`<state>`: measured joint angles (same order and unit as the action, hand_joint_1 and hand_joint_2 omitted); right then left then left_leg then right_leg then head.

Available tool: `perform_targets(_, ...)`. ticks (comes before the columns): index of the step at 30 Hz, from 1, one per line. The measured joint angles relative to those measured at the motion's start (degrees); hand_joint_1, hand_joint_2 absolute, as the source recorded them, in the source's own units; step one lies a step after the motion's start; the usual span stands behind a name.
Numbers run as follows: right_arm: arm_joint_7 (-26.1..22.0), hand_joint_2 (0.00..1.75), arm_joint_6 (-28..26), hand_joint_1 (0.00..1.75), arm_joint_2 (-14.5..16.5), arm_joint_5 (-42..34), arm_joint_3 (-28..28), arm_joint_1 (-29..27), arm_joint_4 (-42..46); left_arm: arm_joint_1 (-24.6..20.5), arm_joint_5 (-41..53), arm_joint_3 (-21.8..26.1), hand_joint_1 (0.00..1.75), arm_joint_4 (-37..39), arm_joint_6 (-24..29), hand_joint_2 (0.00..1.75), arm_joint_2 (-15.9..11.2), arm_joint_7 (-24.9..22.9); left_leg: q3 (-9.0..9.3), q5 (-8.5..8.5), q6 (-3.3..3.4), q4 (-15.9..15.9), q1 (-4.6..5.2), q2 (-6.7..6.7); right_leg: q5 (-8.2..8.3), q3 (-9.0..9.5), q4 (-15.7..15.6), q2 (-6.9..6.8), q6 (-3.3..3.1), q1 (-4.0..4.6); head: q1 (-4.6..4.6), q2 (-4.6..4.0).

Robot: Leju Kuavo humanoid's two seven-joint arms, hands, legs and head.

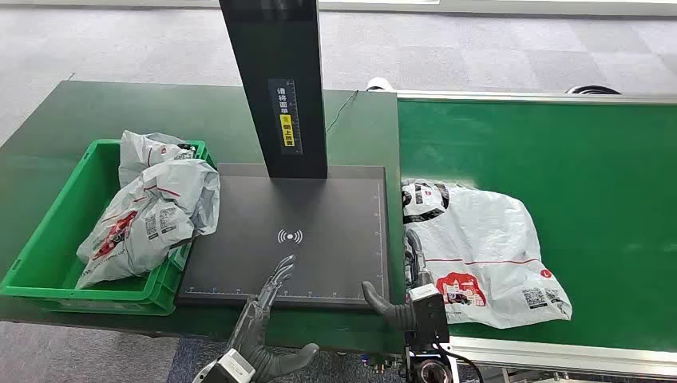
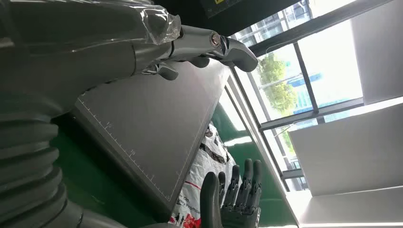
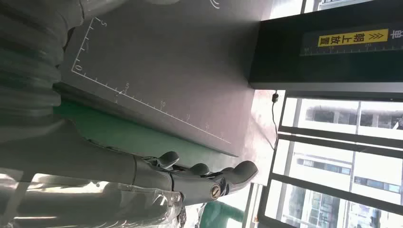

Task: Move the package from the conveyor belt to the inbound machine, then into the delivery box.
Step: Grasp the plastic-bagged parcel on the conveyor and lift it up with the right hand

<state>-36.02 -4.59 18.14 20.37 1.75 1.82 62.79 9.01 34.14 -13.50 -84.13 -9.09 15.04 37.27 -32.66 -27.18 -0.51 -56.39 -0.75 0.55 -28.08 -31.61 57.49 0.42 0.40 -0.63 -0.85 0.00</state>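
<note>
The green conveyor belt carries the white package, lying flat at its near left edge, just beside the dark inbound machine platform. Left of the platform, the green delivery box holds other grey bags. From the head view the left hand hovers over the platform's near edge, fingers straight and apart, holding nothing. The right hand stands at the package's edge; the left wrist view shows its fingers upright, empty, beside the package.
</note>
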Motion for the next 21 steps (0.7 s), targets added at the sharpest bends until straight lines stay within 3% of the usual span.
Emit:
perform_targets(18, 0.3, 1.75, 0.0, 0.0, 0.0, 0.7, -0.1, -0.1, 0.0, -0.2, -0.1, 0.0, 0.0, 0.6, -0.5, 1.75, 0.0, 0.0, 0.0, 0.0, 0.0, 0.0, 0.0, 0.0, 0.0, 0.0, 0.0, 0.0, 0.0, 0.0, 0.0, 0.01)
perform_targets(21, 1.4, 1.75, -3.3, 0.0, 0.0, 3.8, -0.1, -0.1, 0.0, -0.2, -0.1, 0.0, 0.0, 0.6, -0.4, 1.75, 0.0, 0.0, 0.0, 0.0, 0.0, 0.0, 0.0, 0.0, 0.0, 0.0, 0.0, 0.0, 0.0, 0.0, -0.01, 0.01)
